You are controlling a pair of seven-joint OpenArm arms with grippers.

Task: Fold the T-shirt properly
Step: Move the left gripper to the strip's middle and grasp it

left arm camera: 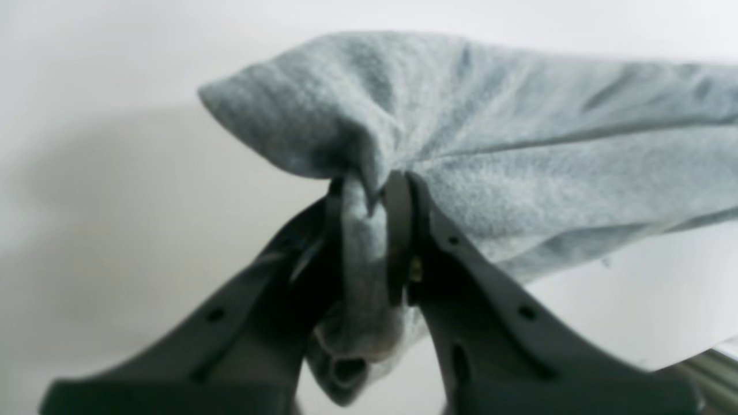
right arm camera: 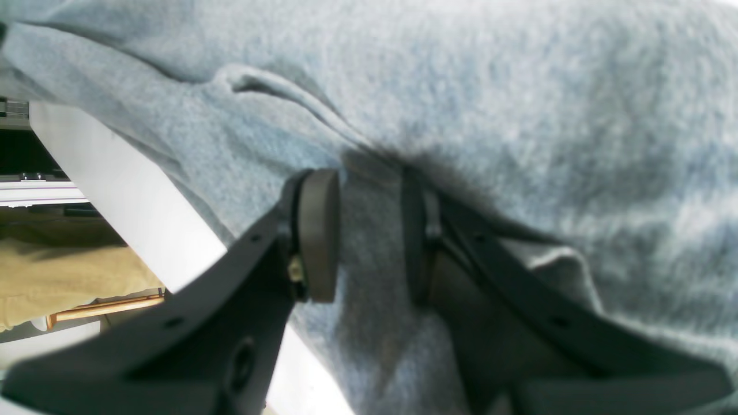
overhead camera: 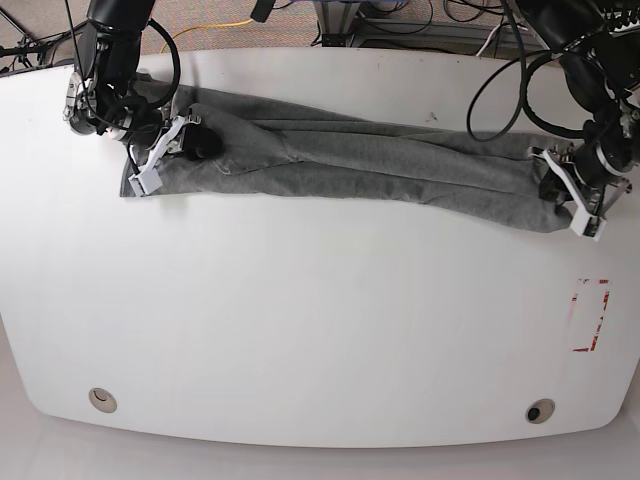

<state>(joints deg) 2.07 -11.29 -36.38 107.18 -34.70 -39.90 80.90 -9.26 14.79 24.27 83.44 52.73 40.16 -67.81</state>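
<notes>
The grey T-shirt (overhead camera: 350,160) lies as a long, wrinkled band across the far half of the white table (overhead camera: 320,330). In the base view my left gripper (overhead camera: 562,192) is at the band's right end. Its wrist view shows the gripper (left arm camera: 372,193) shut on a pinched bunch of the T-shirt (left arm camera: 490,144), with that corner lifted well off the table. My right gripper (overhead camera: 165,150) sits at the band's left end. There its pads (right arm camera: 320,233) have a thick fold of the T-shirt (right arm camera: 519,86) pressed between them.
A red-outlined rectangle (overhead camera: 590,315) is marked near the table's right edge. Two round holes (overhead camera: 101,400) (overhead camera: 540,411) sit near the front edge. Cables and a yellow cord (overhead camera: 215,25) lie behind the table. The table's edge (right arm camera: 115,190) runs close beside the right gripper.
</notes>
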